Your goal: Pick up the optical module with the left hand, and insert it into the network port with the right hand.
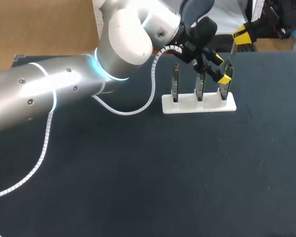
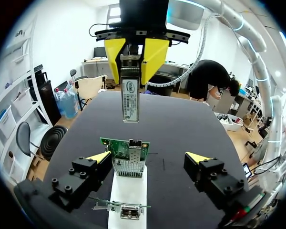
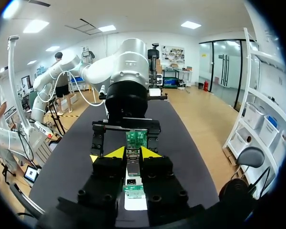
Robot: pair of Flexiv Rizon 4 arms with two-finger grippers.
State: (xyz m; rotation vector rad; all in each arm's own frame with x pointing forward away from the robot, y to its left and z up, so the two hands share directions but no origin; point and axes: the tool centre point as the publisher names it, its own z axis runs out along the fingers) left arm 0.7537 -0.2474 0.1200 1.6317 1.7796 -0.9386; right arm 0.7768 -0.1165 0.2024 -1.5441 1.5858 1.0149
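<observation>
The silver optical module [image 2: 130, 95] hangs upright between the yellow fingers of my right gripper [image 2: 136, 57], which is shut on it above the far end of the table. In the right wrist view the module [image 3: 132, 168] sits between that gripper's tips [image 3: 132, 152]. Below and ahead of it is a green board with a metal network port [image 2: 130, 156], standing in a white holder [image 1: 197, 104]. My left gripper [image 2: 148, 157] is open, with one finger on each side of that board and touching nothing. In the head view it [image 1: 222, 70] is at the holder's right end.
The holder carries three upright boards [image 1: 174, 81] in a row. A second port board [image 2: 126, 210] lies nearer the left wrist. My left arm [image 1: 64, 89] and its white cable cross the table's left half. The table is dark cloth.
</observation>
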